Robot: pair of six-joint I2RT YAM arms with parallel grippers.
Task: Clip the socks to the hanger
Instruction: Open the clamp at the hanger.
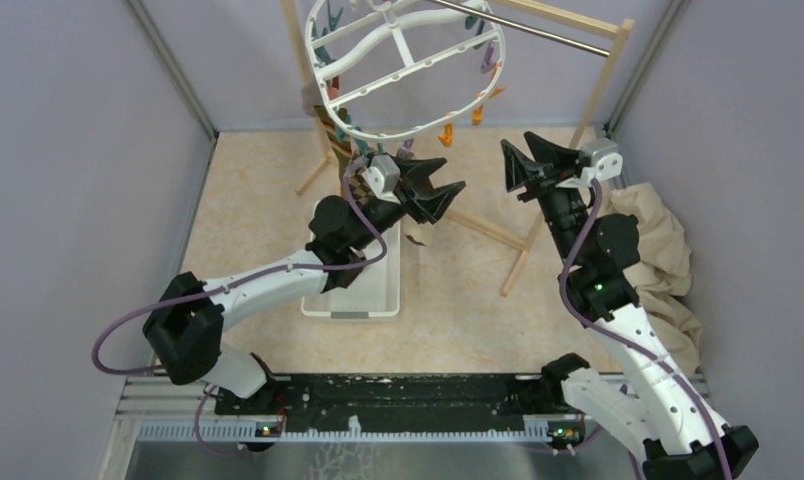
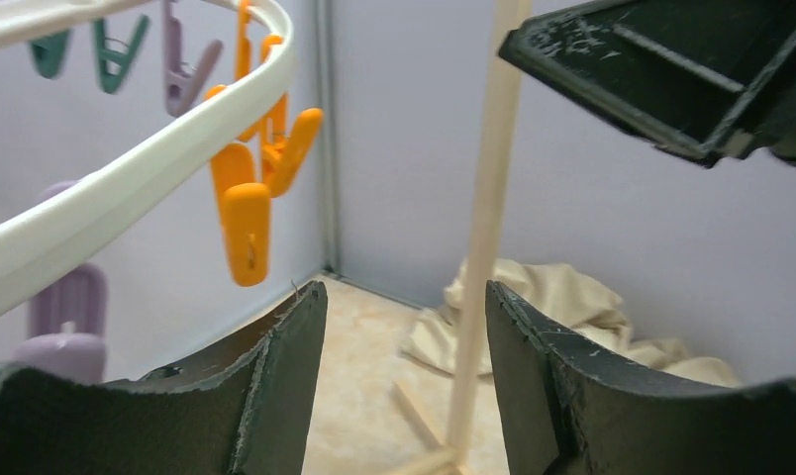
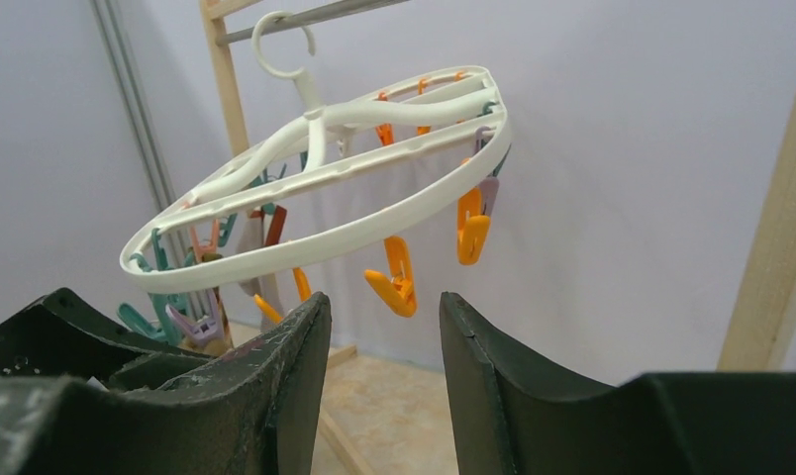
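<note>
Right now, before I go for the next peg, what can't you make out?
Top view: the hanger loses its hook to the upper edge.
Top view: the socks hanging at its left sit mostly behind the rim and left gripper; count unclear.
Top view: the white tray is mostly covered by the left arm.
Top view: the dark speck beside the tray is too small to identify.
</note>
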